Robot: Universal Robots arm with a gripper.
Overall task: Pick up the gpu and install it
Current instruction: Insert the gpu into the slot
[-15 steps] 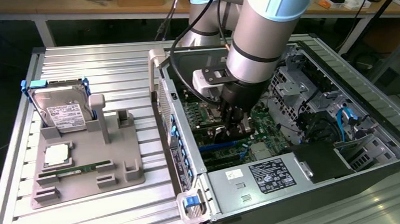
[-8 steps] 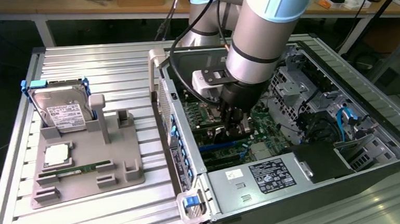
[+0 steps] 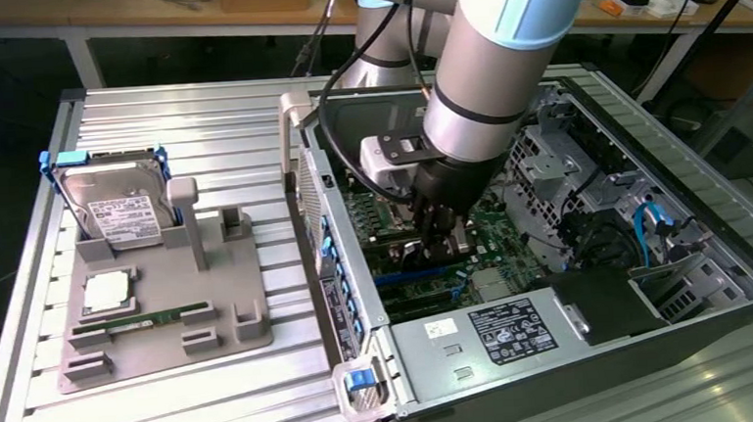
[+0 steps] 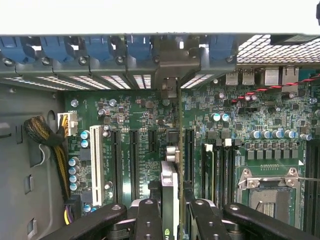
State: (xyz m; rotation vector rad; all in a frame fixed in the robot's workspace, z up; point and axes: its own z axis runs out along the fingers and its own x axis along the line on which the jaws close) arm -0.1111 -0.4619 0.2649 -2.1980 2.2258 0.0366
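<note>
One gpu (image 4: 170,192) between two fingers (image 4: 148,220).

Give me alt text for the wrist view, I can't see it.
The black claw grips a thin dark circuit card with a silver bracket, held edge-on above the green motherboard inside the open computer case, near the black expansion slots.

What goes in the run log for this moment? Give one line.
gripper: shut on gpu | gpu: edge-on, above motherboard slots | location: inside open computer case | hard drive: in holder outside
</note>
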